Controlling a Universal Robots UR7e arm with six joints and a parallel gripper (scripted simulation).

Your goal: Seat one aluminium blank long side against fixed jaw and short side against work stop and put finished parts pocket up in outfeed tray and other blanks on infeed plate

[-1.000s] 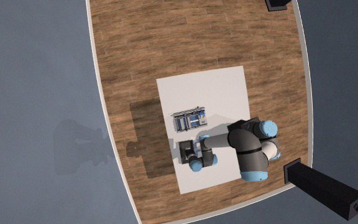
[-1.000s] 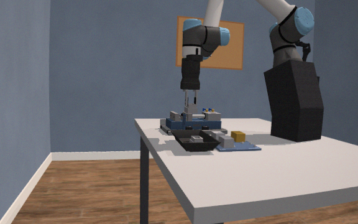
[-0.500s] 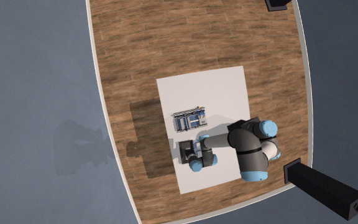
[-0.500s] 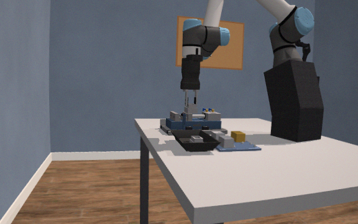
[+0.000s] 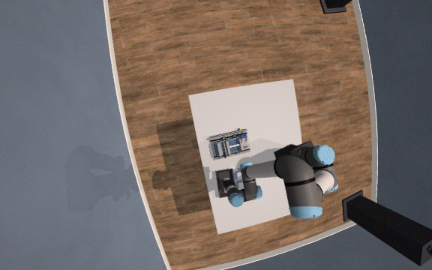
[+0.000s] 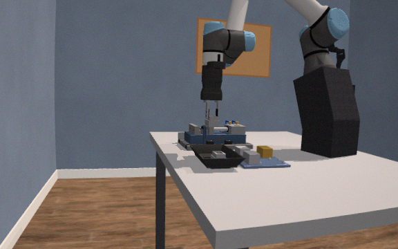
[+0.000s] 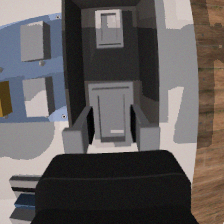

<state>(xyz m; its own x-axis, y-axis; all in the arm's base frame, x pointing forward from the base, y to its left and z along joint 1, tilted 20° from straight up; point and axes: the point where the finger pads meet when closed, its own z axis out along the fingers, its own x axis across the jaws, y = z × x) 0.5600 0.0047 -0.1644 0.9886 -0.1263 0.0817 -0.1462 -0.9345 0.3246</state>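
Observation:
My gripper (image 7: 112,117) is shut on a grey finished part (image 7: 111,112) with a shallow pocket in its top face. It holds the part in the air above the black outfeed tray (image 7: 110,65). In the side view the held part (image 6: 211,123) hangs well above the tray, in front of the vise (image 6: 216,135). A second finished part (image 7: 109,27) lies pocket up on the tray floor at the far end. Two aluminium blanks (image 7: 34,42) (image 7: 37,96) and a brass blank (image 7: 4,100) lie on the blue infeed plate (image 7: 35,75) beside the tray.
The vise (image 5: 229,143) stands on the white table behind the tray, with hoses at one end. The arm's black base block (image 6: 327,114) stands at the table's right. The table's left edge is close to the tray.

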